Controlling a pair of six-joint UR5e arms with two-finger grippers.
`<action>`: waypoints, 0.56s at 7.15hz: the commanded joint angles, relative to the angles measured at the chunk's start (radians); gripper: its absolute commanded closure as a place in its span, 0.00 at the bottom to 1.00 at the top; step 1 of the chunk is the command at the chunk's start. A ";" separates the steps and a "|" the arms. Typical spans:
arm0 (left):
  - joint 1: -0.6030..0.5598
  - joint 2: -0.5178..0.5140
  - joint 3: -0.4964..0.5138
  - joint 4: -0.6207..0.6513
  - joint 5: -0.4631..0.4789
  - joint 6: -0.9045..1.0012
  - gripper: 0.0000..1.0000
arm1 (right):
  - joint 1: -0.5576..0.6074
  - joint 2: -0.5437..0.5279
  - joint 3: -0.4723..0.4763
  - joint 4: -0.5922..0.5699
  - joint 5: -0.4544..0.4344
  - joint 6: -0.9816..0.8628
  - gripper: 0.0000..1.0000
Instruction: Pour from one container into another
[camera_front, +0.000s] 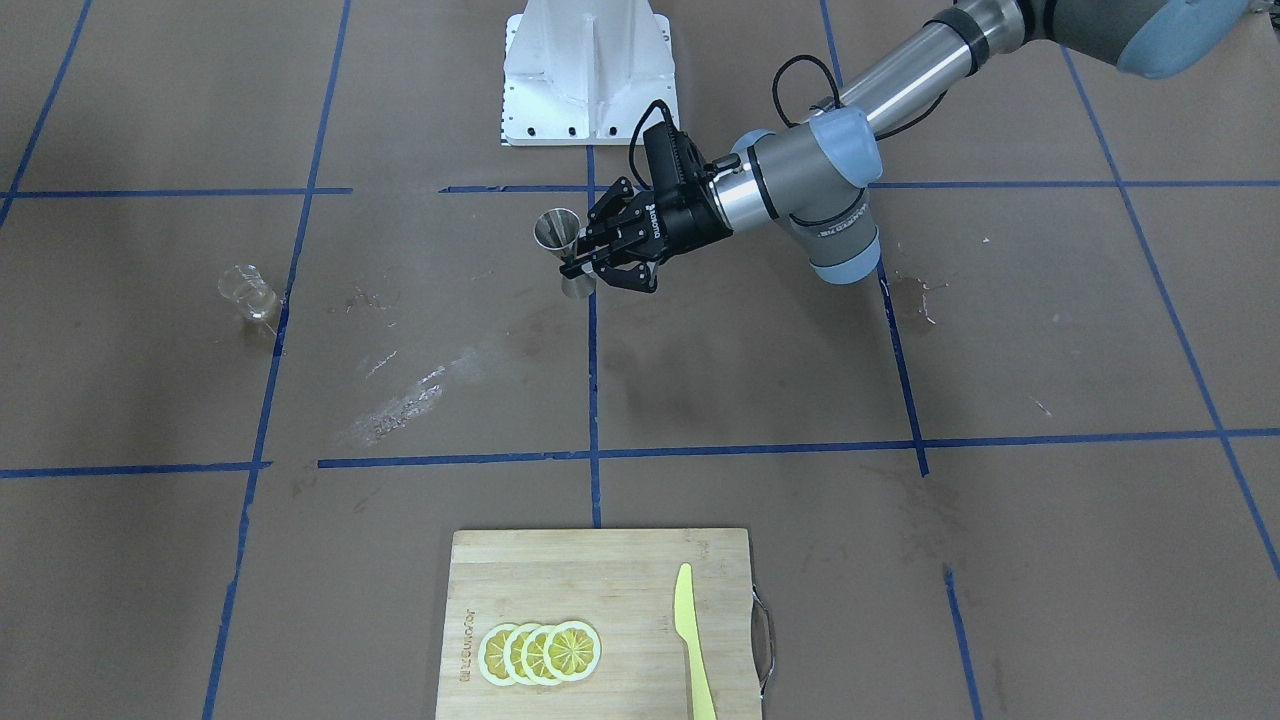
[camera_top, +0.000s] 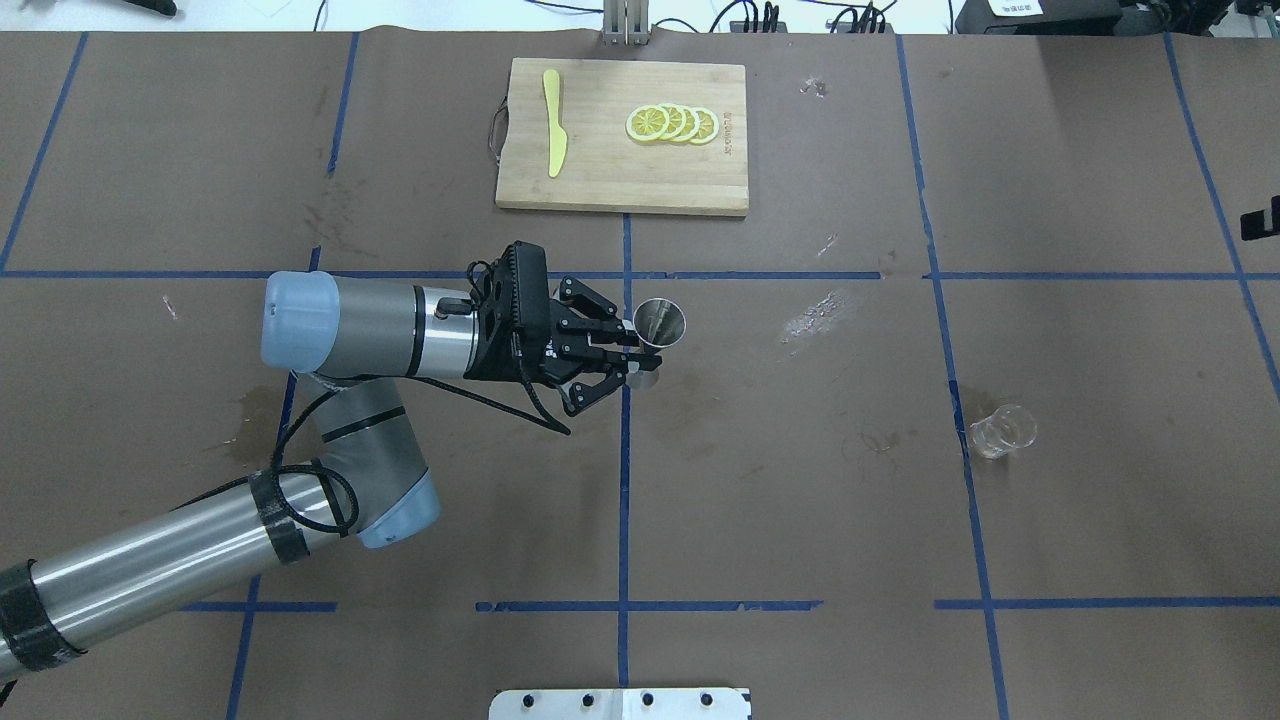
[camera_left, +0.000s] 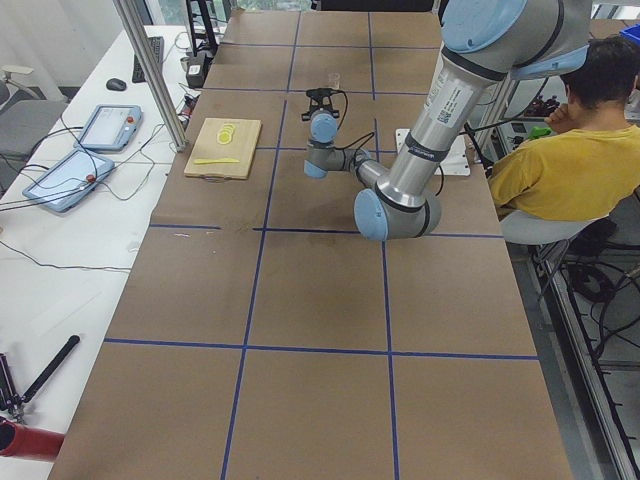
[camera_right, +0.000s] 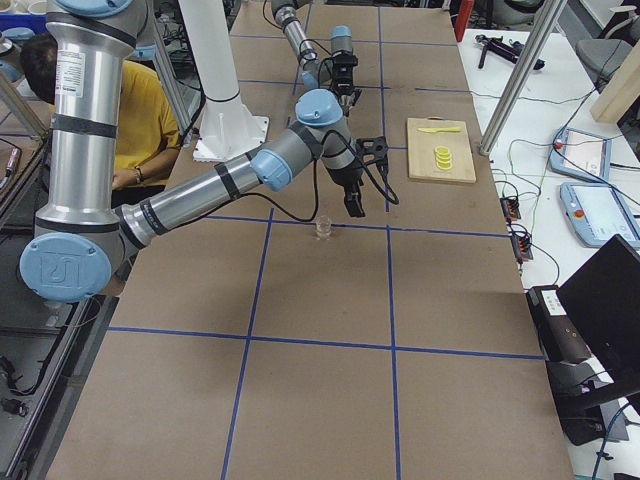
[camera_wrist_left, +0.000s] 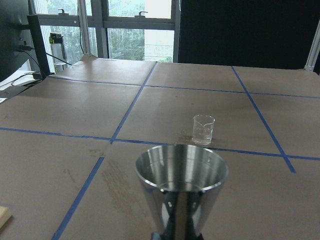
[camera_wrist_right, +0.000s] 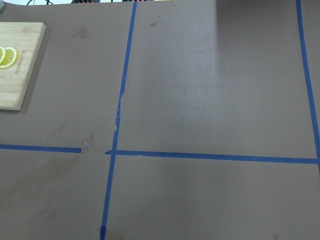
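Note:
The steel jigger (camera_front: 558, 232) is held upright in the air over the middle of the table, with my left gripper (camera_front: 579, 268) shut on its narrow waist. The overhead view looks into the jigger's open top (camera_top: 660, 322), as does the left wrist view (camera_wrist_left: 181, 185). Its base is clear of the table. The clear glass cup (camera_top: 1000, 431) stands alone on the table, far from the jigger, on my right side (camera_front: 248, 292). My right gripper (camera_right: 353, 207) shows only in the exterior right view, hanging above the cup (camera_right: 323, 228); it is open.
A wooden cutting board (camera_top: 600, 170) lies at the far edge with a yellow knife (camera_top: 553, 135) and lemon slices (camera_top: 672, 123). The white robot base plate (camera_front: 588, 75) is at my side. A person in yellow (camera_left: 560, 160) sits beside the table.

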 joint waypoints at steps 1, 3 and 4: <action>-0.004 0.006 -0.001 -0.004 -0.001 0.000 1.00 | -0.134 -0.099 0.027 0.215 -0.155 0.181 0.00; -0.004 0.009 -0.003 -0.004 0.000 -0.001 1.00 | -0.315 -0.117 0.030 0.281 -0.405 0.348 0.00; -0.004 0.009 -0.003 -0.004 0.000 -0.001 1.00 | -0.430 -0.120 0.030 0.295 -0.555 0.423 0.00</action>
